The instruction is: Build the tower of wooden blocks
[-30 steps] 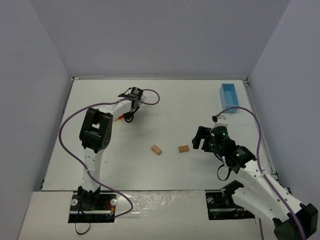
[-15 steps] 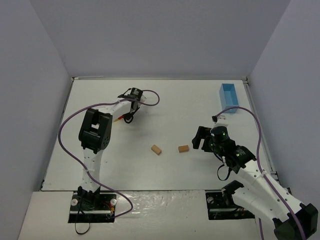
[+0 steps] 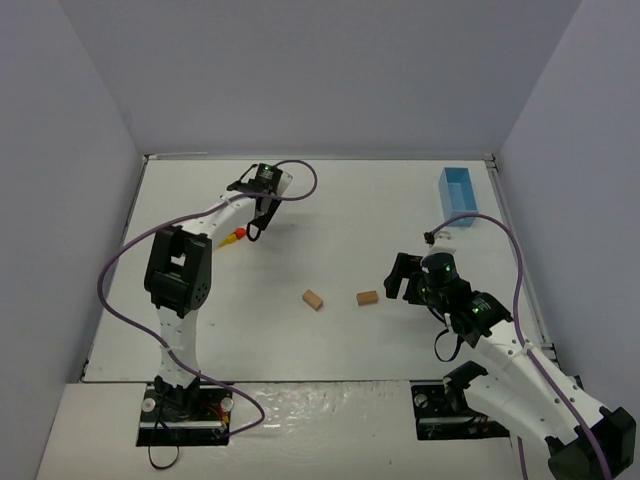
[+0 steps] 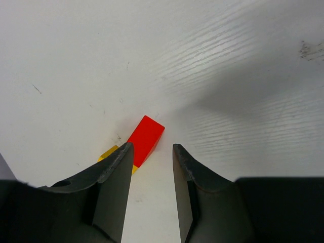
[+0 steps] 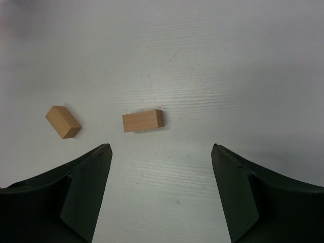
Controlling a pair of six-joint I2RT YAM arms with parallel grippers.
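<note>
A red wedge (image 4: 146, 138) lies on the white table against a yellow piece (image 4: 108, 153), which is half hidden behind my left finger. From above the pair shows as a small red and yellow spot (image 3: 232, 238). My left gripper (image 4: 152, 146) hangs just over them, a little open, with nothing between its fingers. Two plain tan blocks (image 3: 314, 299) (image 3: 367, 297) lie apart at mid-table. In the right wrist view they are the nearer block (image 5: 143, 120) and the left one (image 5: 63, 121). My right gripper (image 5: 159, 147) is wide open and empty, just right of the nearer block.
A light-blue rectangular box (image 3: 458, 190) stands at the far right by the table's edge. Purple cables loop from both arms over the table. Grey walls close in the back and both sides.
The left arm's elbow has swung left and its wrist has drawn back a little, so the red and yellow pieces show more from above. The right arm and the tan blocks have not moved.
</note>
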